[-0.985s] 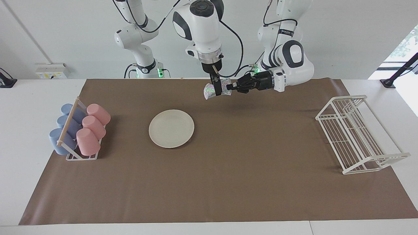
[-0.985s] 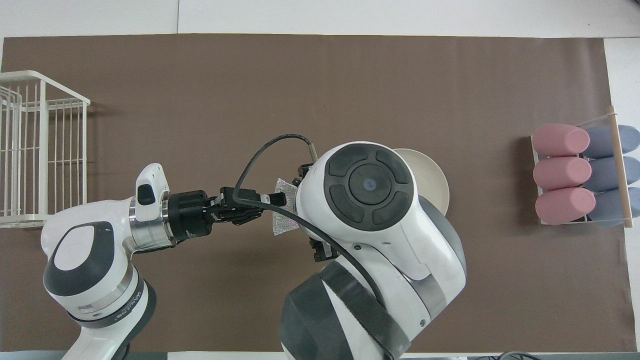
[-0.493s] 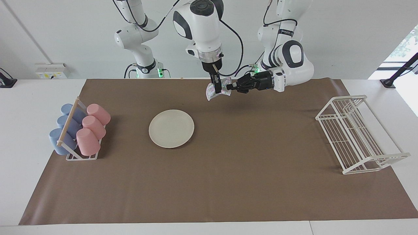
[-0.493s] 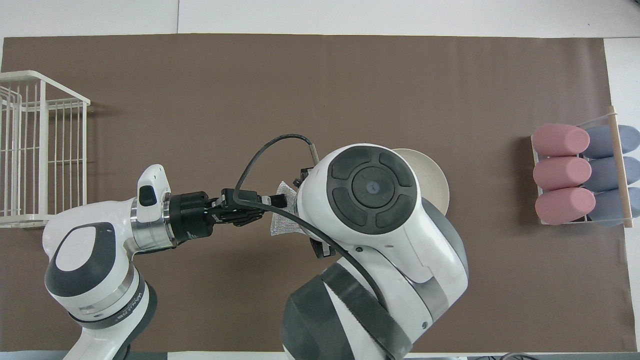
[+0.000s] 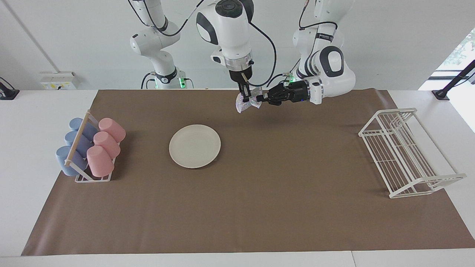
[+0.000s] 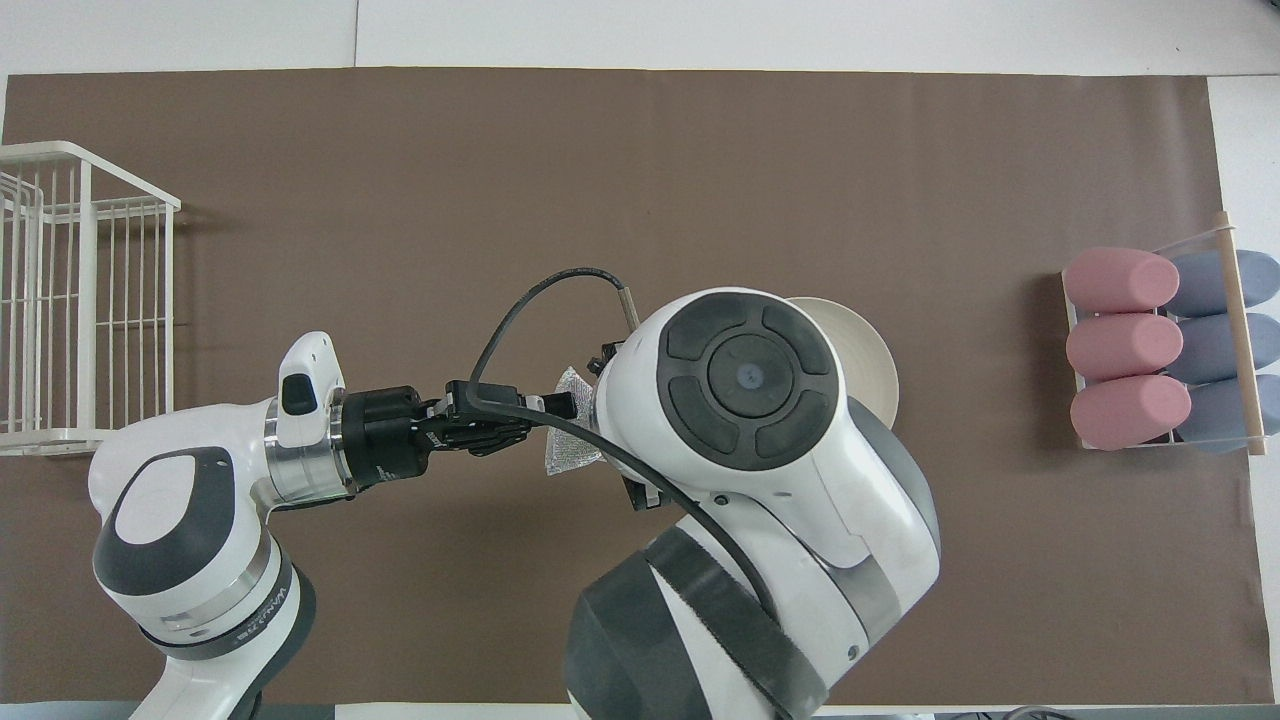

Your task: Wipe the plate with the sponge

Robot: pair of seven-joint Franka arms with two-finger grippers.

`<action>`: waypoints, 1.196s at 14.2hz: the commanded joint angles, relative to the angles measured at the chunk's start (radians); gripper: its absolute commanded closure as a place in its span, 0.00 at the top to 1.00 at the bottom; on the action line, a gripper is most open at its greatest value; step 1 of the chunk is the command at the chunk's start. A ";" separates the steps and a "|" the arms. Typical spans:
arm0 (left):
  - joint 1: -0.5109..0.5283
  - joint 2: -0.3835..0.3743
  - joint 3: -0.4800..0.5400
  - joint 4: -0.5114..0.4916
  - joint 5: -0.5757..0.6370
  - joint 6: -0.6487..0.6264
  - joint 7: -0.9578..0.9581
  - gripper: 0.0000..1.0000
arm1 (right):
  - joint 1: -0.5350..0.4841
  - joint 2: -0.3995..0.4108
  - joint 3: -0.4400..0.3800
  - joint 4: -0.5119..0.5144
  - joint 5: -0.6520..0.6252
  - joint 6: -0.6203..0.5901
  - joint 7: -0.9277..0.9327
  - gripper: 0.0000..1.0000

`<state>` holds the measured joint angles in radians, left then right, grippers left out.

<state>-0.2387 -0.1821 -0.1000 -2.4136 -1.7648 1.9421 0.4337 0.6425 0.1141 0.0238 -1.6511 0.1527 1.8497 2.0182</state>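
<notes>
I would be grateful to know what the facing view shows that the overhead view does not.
Only the facing view shows the whole plate and the right claw shut on the sponge in the air. Only the overhead view shows the right arm's wrist covering most of the plate. Both show the left claw shut on the sponge, the cups and the wire rack.

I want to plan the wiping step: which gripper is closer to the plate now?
Right. The right gripper and the left gripper both grip the sponge in the air, the left's wrist pointing toward the plate.
</notes>
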 commanded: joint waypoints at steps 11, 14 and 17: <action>-0.014 -0.028 0.009 -0.022 -0.008 0.035 0.010 1.00 | -0.118 -0.102 0.001 -0.251 0.004 0.138 -0.364 0.00; -0.011 -0.043 0.010 -0.016 0.043 0.066 -0.001 1.00 | -0.179 -0.084 0.001 -0.373 0.004 0.314 -0.430 0.00; -0.001 -0.057 0.013 0.011 0.209 0.093 -0.105 1.00 | -0.179 -0.082 -0.001 -0.531 0.001 0.458 -0.461 0.00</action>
<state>-0.2387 -0.2020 -0.0930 -2.4105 -1.6481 1.9972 0.4047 0.4677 0.0626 0.0138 -2.0581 0.1523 2.2112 1.5886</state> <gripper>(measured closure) 0.000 0.943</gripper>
